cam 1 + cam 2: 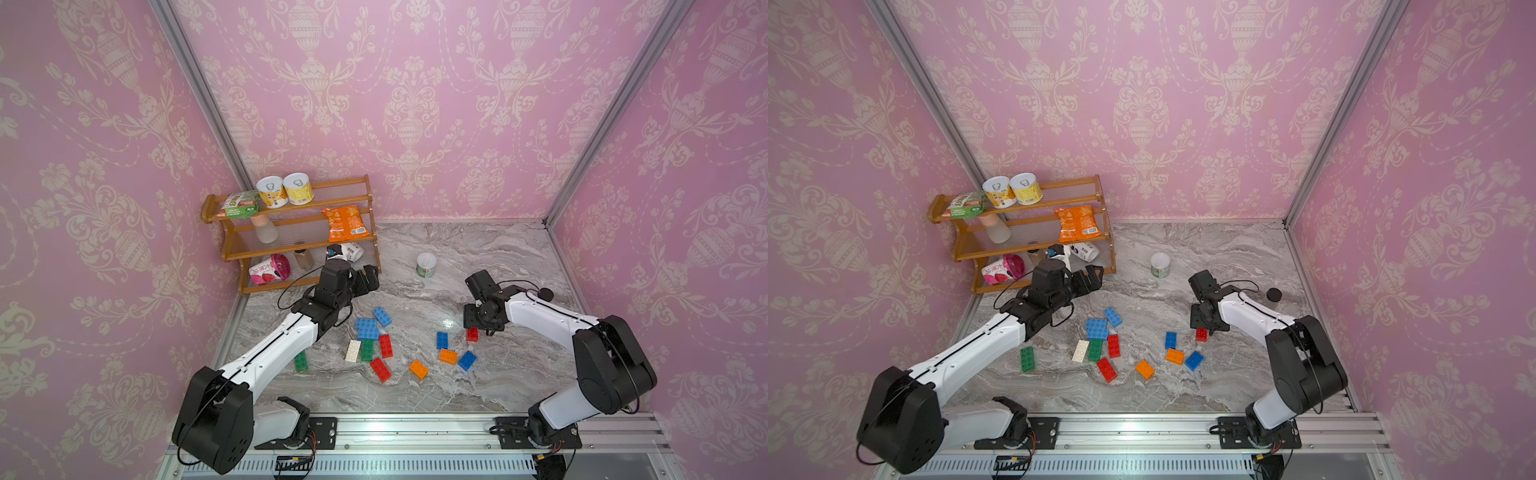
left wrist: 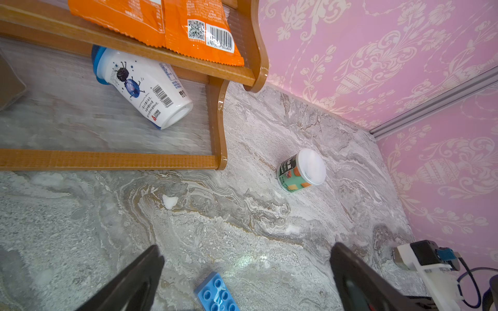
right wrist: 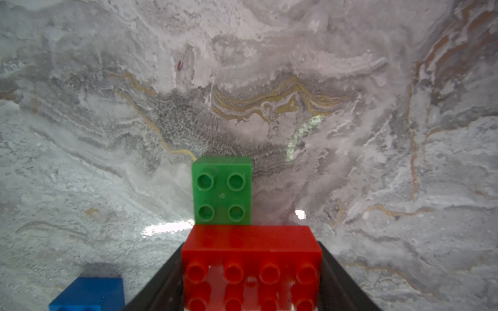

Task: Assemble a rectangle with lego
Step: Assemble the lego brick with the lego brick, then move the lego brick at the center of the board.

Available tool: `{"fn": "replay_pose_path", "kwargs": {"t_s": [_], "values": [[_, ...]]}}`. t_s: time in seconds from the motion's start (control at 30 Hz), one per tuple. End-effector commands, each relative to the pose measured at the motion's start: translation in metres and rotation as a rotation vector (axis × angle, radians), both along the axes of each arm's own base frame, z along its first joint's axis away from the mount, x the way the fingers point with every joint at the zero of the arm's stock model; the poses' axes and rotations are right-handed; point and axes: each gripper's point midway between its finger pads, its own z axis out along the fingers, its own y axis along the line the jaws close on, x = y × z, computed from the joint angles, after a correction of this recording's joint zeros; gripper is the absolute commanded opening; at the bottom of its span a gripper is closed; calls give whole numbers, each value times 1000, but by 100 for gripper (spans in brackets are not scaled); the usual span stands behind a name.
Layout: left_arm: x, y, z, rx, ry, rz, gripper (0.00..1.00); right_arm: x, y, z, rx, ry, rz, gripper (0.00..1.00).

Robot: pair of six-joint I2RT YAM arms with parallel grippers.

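Twelve or so bricks of the lego [image 1: 380, 369] lie scattered, studs up, on the marble surface [image 1: 498, 257] in both top views; take twelve o'clock as the back wall. On the nine o'clock side of the scatter sits a tight cluster: a blue block [image 1: 367, 328], and at its six o'clock a white brick [image 1: 353, 350], a green one and a red one side by side. On the three o'clock side lie two blue and two orange pieces, each apart from the next.

The right pincer [image 3: 252, 282] is at the three o'clock edge of the scatter. It pinches a red brick [image 3: 252, 258] by its short ends, with a black finger on each. In the right wrist view a green square brick [image 3: 222, 189] meets the red one's far edge; whether the two are joined I cannot tell. A dark blue brick [image 3: 86, 293] lies near.

The left pincer [image 2: 242, 269] is spread wide and holds nothing. It hangs at eleven o'clock of the scatter, near the foot of a wooden rack [image 2: 107, 160]. In the left wrist view a pale blue brick [image 2: 215, 293] shows in the gap between its fingers, untouched.

A tin with a white lid [image 1: 426, 264] stands at twelve o'clock, well apart from the bricks. The rack carries an orange snack packet [image 1: 345, 223], and a white bottle [image 2: 142, 86] lies on its side on the lowest shelf.
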Motion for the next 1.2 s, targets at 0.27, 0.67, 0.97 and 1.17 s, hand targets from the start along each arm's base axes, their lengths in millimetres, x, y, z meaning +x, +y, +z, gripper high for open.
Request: {"fn": "replay_pose_path", "kwargs": {"t_s": [0.27, 0.67, 0.97, 1.17], "values": [[-1, 3, 14, 29, -33, 10, 99, -18, -8, 4, -26, 87, 14, 100], [-7, 16, 17, 65, -39, 56, 99, -21, 24, 66, 107, -65, 34, 100], [-28, 62, 11, 102, -17, 270, 99, -37, 123, 76, 158, -107, 234, 100], [-41, 88, 20, 121, -41, 382, 99, -43, 192, 65, 150, -86, 375, 100]]}}
